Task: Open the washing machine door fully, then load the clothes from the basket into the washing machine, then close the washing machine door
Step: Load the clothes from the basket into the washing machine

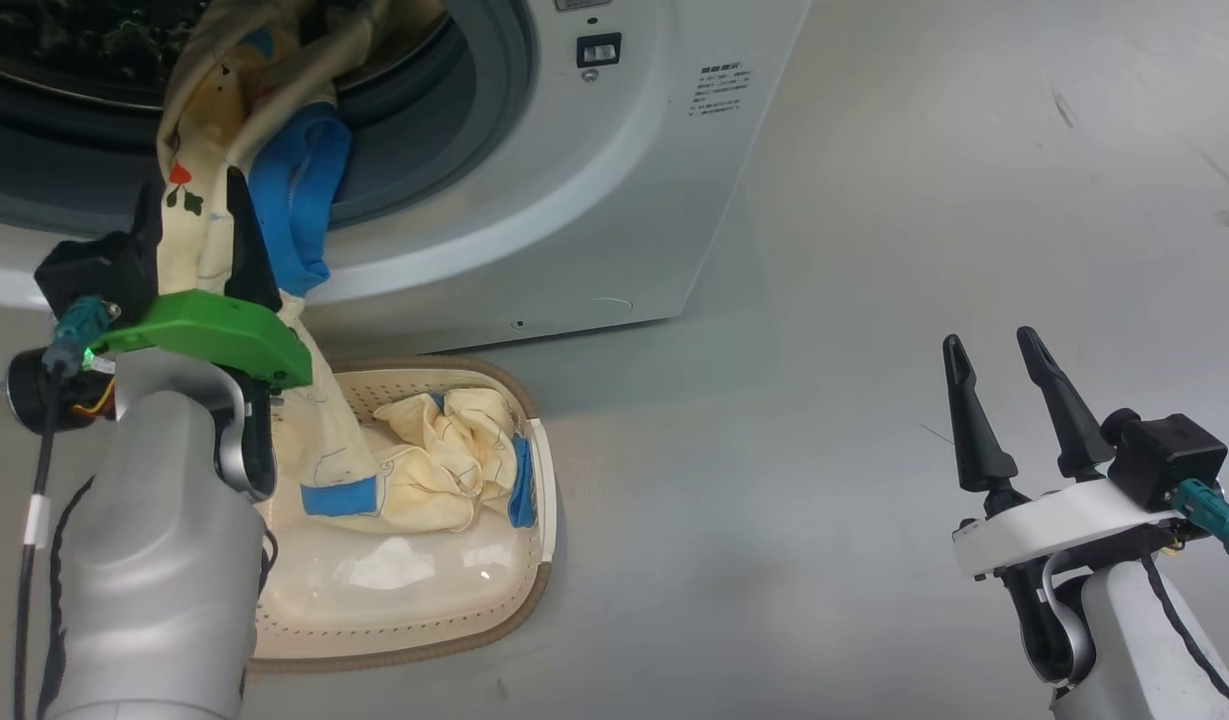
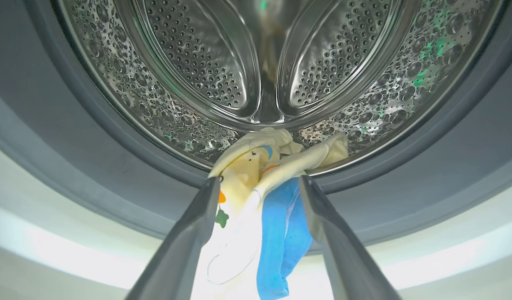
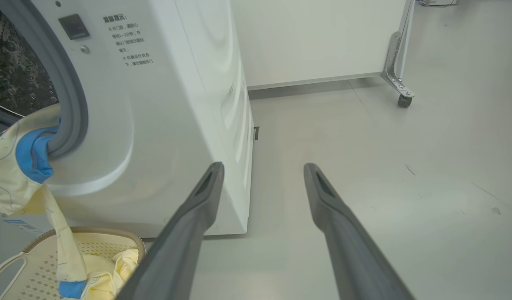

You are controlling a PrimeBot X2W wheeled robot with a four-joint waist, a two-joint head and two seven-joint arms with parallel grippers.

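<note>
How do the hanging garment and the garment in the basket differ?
The hanging garment drapes from the drum into the basket; the basket garment lies crumpled inside. The hanging garment sits inside the open left end effector; the basket garment does not. Both are cream with blue trim.

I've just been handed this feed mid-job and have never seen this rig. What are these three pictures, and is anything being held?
You are looking at a two-armed robot loading a washing machine. The head view looks down from its head; each wrist view looks along one arm's two dark fingers. The left arm is up at the open drum. One cream and blue garment hangs from the drum's lip, between that arm's open jaws, down into the basket on the floor. The jaws are not pinching it. A second crumpled piece lies in the basket. The right arm is over the floor, jaws open, holding nothing.
</note>
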